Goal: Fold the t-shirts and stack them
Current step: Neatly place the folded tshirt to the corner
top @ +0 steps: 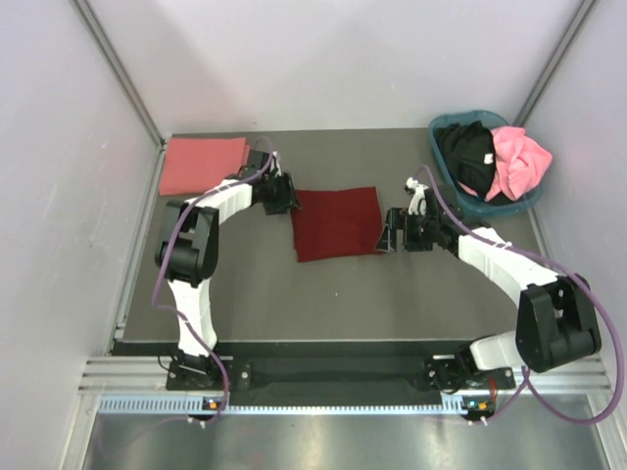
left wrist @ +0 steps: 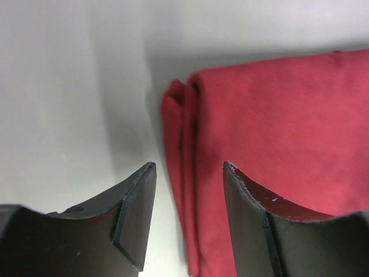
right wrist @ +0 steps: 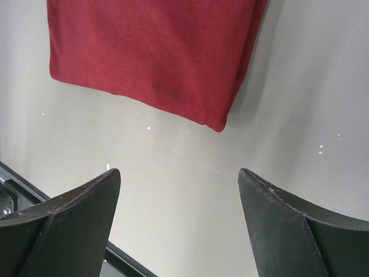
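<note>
At table point(top: 294, 304) centre: folded dark maroon cloth t-shirt point(top: 336, 222), likely soft, light, limp. Grasp at folded edges. Left gripper point(left wrist: 189, 166) fingers partly open, right gripper point(right wrist: 179, 173) fingers wide, both empty. Four t-shirts: maroon, salmon-pink t-shirt point(top: 201, 164) far left, black t-shirt point(top: 468, 152) and bright pink t-shirt point(top: 519, 162) in one teal plastic basket point(top: 522, 205).

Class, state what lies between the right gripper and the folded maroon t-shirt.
Only bare grey table separates the right gripper from the maroon t-shirt. The right wrist view shows that stretch clearly.
</note>
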Available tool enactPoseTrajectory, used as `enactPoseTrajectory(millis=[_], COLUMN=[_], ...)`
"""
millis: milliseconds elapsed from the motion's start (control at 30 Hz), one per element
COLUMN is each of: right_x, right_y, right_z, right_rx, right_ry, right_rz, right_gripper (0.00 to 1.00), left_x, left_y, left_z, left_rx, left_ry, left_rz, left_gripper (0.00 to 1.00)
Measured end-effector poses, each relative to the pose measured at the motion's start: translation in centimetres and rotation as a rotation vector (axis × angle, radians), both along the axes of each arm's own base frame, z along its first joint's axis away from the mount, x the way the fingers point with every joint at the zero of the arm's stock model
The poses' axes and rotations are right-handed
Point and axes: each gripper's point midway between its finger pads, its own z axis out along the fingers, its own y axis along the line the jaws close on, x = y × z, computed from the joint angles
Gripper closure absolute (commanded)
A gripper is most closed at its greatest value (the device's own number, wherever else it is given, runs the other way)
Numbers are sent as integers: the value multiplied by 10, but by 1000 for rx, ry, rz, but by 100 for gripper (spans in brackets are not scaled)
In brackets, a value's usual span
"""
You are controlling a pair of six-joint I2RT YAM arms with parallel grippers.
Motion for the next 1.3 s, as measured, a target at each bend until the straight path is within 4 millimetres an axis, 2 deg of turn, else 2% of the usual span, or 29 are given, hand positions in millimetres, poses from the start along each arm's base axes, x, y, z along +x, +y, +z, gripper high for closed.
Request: enactPoseTrajectory(millis=[100, 200, 433, 600, 700, 733, 767, 1067, 1167, 1300], right_x=[-2, -2, -2, -2, -2, -2, -2, -2, -2, -2], right_y=[0, 0, 0, 0, 0, 0, 0, 1, 1, 1], right_z=[-1, -1, -1, -1, -1, -1, -1, 11, 18, 21], right_rx=[-2, -2, -2, -2, -1, 0, 0, 21, 29, 34], right_ry=[8, 9, 9, 9, 9, 10, 11, -17, -35, -45], right_rz=[0, 0, 0, 0, -1, -1, -1, -8, -12, -13], right_gripper=[15, 15, 14, 14, 14, 14, 14, 14, 13, 13], left_x=[4, 12, 14, 17, 20, 20, 21, 25, 30, 27], left_y=[-1, -2, -3, -10, -14, -15, -15, -6, 2, 17], left_z=[-15, -13, -15, -16, -18, -20, -21, -12, 1, 26], left_rx=[16, 25, 19, -27, -52, -61, -62, 21, 71, 141], left_ry=[18, -3, -9, -17, -15, -11, -6, 25, 9, -21], left_rz=[-20, -34, -57, -83, -90, -90, -84, -40, -30, -5], left_gripper=[45, 44, 46, 52, 75, 92, 100, 100, 100, 100])
